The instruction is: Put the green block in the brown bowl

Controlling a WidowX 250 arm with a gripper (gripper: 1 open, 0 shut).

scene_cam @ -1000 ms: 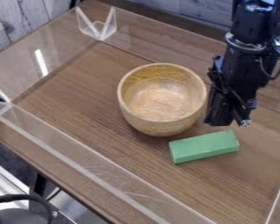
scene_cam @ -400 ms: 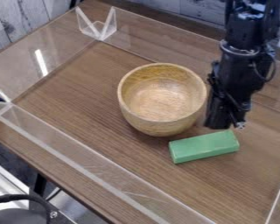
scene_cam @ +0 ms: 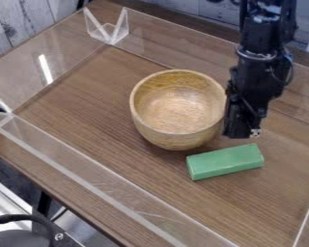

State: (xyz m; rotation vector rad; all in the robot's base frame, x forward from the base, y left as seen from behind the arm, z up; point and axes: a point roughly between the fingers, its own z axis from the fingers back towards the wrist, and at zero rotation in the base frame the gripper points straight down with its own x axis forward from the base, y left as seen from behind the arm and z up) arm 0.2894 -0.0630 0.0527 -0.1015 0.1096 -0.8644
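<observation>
The green block [scene_cam: 226, 161] lies flat on the wooden table [scene_cam: 93, 96], just beside the brown bowl [scene_cam: 180, 108] on its near right side; the gripper [scene_cam: 243, 127] hangs pointing down just above the block's far end, right beside the bowl's wall; it holds nothing; whether its jaws are parted I cannot tell

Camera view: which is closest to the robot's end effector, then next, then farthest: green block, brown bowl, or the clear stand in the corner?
From the end effector:
1. Green block, just below it.
2. Brown bowl, beside it on the picture's left.
3. Clear stand, far corner, top left.
</observation>
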